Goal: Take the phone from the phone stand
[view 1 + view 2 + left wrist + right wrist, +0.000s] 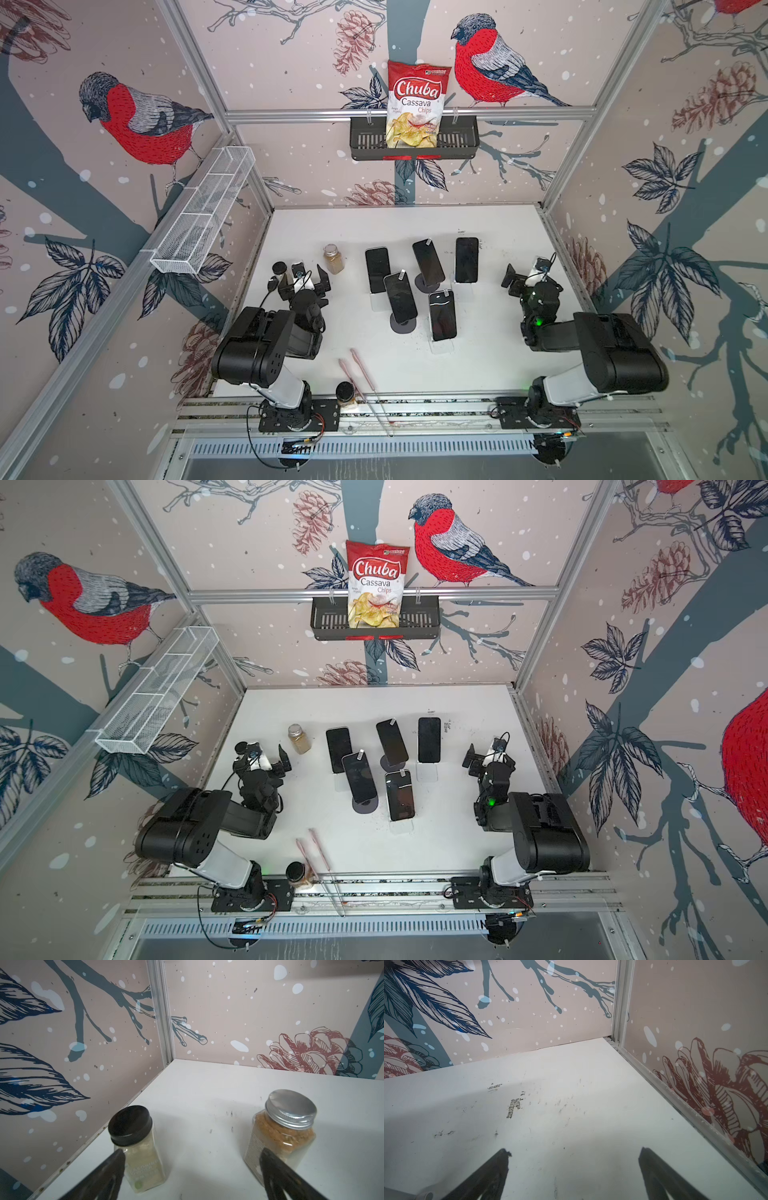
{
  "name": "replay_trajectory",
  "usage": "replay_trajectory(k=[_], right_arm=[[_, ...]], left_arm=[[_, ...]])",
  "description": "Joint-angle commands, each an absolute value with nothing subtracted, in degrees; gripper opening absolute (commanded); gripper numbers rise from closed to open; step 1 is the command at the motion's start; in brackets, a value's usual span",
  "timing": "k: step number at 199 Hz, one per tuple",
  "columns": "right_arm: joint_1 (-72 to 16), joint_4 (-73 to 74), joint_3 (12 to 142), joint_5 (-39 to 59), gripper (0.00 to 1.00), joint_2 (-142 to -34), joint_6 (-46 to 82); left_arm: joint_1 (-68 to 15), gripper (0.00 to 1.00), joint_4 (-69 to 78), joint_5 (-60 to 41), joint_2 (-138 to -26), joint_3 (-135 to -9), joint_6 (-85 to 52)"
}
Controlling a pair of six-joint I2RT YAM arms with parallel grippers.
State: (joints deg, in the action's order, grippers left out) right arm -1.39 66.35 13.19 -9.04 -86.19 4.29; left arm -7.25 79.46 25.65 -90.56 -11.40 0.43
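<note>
Five phones (442, 314) are seen in the middle of the white table (490, 357). Each one looks propped up on a phone stand (403, 327). None has been taken off yet, so all the work is left to be done. The left gripper (192, 1153) is opened wide beside two little jars (280, 1126), and nothing is held in it. The right gripper (574, 1152) is opened wide over bare table, well apart from the phones.

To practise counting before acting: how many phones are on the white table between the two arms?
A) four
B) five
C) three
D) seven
B: a top view shows five dark-screened phones, namely the far-left phone, far-middle phone, far-right phone, near-left phone and near-right phone.
</note>
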Motion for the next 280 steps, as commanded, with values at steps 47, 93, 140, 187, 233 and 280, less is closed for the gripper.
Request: replay_trajectory(k=[47, 93, 140, 187, 233, 280], right_arm=[[-1.33, 68.91, 13.49, -8.7, 0.99, -86.21, 3.76], [-1.4, 68.91, 13.45, -8.71, 0.99, -86.15, 3.77], [-1.36, 68.91, 13.45, -8.7, 0.99, -86.22, 3.73], [-1.38, 68.91, 13.44, -8.61, 0.99, -86.17, 3.78], [-1.31, 68.86, 13.45, -8.53, 0.99, -86.22, 3.78], [-1.32, 69.32, 13.19, -8.63, 0.99, -85.85, 3.77]], left_arm=[[-8.0, 0.99, 83.13, 27.15, -90.81, -10.68, 1.32], [-8.0, 0.99, 83.07, 27.23, -90.85, -10.72, 1.32], [-8.0, 0.99, 83.06, 27.14, -90.83, -10.68, 1.32], [-8.0, 0.99, 83.12, 27.1, -90.86, -10.7, 1.32], [-7.74, 0.99, 82.01, 26.51, -90.72, -11.16, 1.01], [-7.56, 0.97, 82.72, 26.15, -90.61, -10.7, 0.99]])
